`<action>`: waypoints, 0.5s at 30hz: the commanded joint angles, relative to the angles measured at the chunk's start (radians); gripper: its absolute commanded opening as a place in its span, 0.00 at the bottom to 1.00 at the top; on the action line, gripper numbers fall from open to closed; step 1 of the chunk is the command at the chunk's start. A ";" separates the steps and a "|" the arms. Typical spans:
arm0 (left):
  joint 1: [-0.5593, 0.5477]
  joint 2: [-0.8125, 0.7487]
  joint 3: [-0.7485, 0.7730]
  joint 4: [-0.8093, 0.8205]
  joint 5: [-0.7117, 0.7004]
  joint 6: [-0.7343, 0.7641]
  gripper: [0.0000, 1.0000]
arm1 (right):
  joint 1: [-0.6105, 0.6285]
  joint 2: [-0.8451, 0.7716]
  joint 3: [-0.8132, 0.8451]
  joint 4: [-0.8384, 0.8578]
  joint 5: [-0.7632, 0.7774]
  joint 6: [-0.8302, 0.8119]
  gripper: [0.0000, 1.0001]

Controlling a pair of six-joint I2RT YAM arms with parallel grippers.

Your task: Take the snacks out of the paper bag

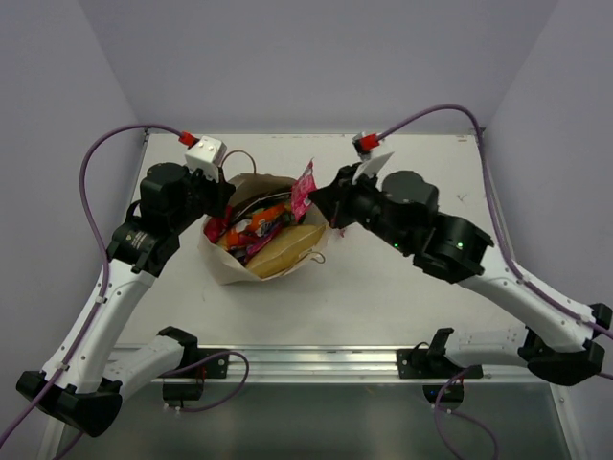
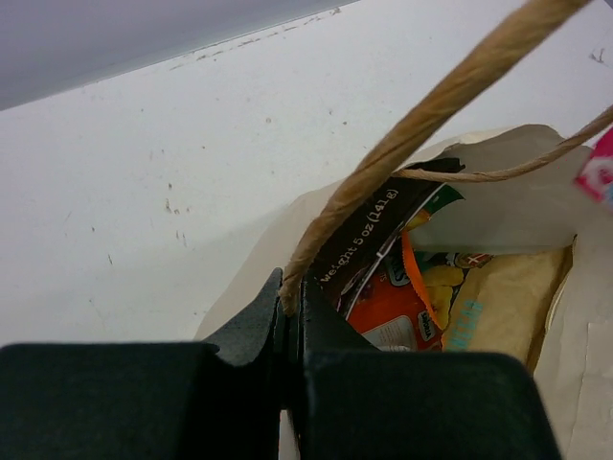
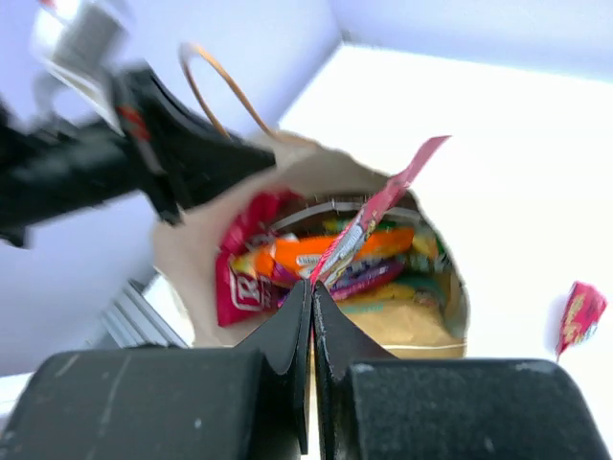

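The paper bag point(image 1: 226, 265) lies in the middle of the table with its mouth up, and several snacks point(image 1: 257, 228) show inside. My left gripper point(image 1: 224, 197) is shut on the bag's brown cord handle point(image 2: 431, 107), which it pinches at its fingertips point(image 2: 290, 297). A dark brown packet point(image 2: 369, 244), an orange one point(image 2: 397, 311) and a tan-yellow one point(image 2: 508, 297) lie in the bag. My right gripper point(image 3: 312, 287) is shut on a magenta-pink packet point(image 3: 378, 213), which stands up over the bag's mouth point(image 1: 304, 192). Red point(image 3: 235, 280), orange point(image 3: 297, 257) and purple point(image 3: 372, 278) packets lie below it.
A small red packet point(image 3: 580, 316) lies on the white table beside the bag. The second cord handle point(image 3: 215, 81) curls at the bag's near right rim. A metal rail point(image 1: 316, 359) runs along the table's near edge, and lilac walls close in the back and sides.
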 commanded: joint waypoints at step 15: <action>-0.006 -0.013 0.031 0.028 0.040 0.051 0.00 | -0.635 -0.052 -0.301 0.176 -0.259 -0.001 0.00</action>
